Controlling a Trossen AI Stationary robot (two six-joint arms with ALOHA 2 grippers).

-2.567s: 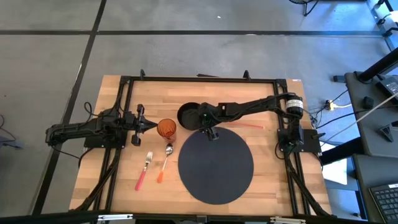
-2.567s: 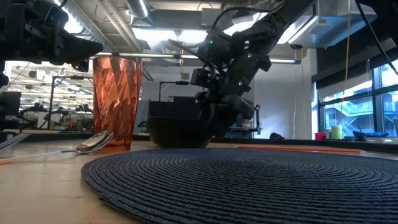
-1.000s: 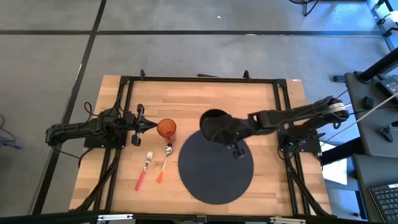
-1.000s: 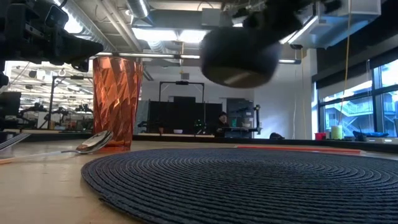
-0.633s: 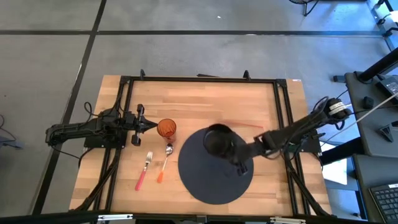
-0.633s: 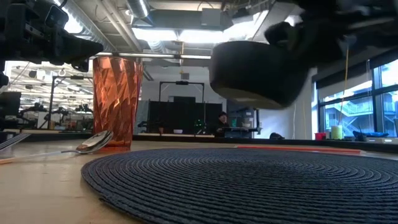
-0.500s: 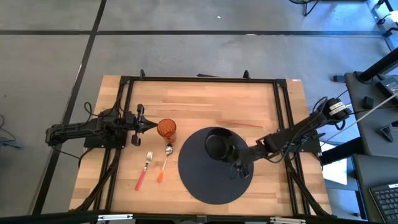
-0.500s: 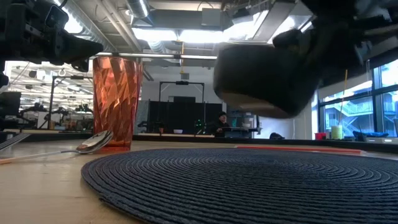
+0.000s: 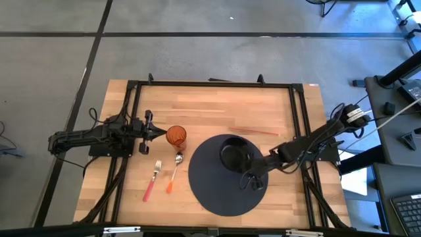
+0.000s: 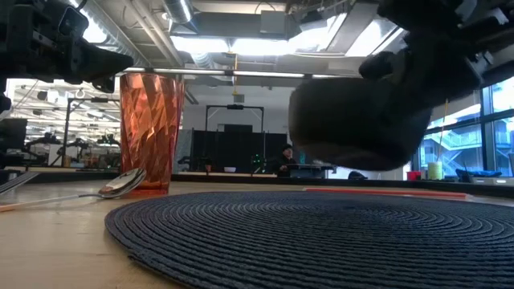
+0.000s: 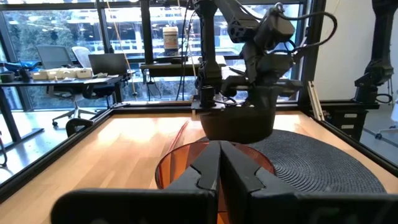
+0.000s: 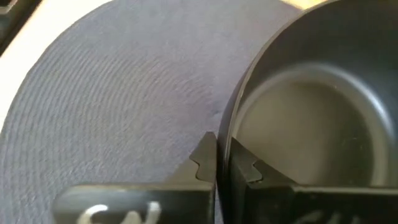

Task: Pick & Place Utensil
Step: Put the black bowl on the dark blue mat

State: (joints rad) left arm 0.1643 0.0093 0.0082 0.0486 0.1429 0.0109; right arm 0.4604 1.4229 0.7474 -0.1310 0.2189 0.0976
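Observation:
A black bowl (image 9: 233, 154) hangs over the round dark placemat (image 9: 217, 191), with my right gripper (image 9: 248, 168) shut on it; in the low view the bowl (image 10: 357, 120) is clear of the mat (image 10: 305, 233). A fork with a pink handle (image 9: 152, 180) and a spoon with an orange handle (image 9: 175, 171) lie flat on the wood left of the mat. An orange cup (image 9: 175, 136) stands upright beyond them. My left gripper (image 9: 160, 133) waits shut and level, just left of the cup. My right gripper grips the bowl's rim (image 12: 232, 127) on its near right side, one finger inside the bowl and one outside. The fingers slant down from the table's right side. The bowl hangs roughly upright, opening up, lifted clear above the mat.
A thin red stick (image 9: 253, 131) lies on the wood beyond the mat. The black frame rail (image 9: 210, 83) runs round the table top. Bare wood lies at the far side and to the right of the mat.
My right gripper has carried the bowl toward the table's near edge and up, from over the mat's far edge to over its middle. The bowl hangs higher over the mat now. Over the last half second it has hardly moved.

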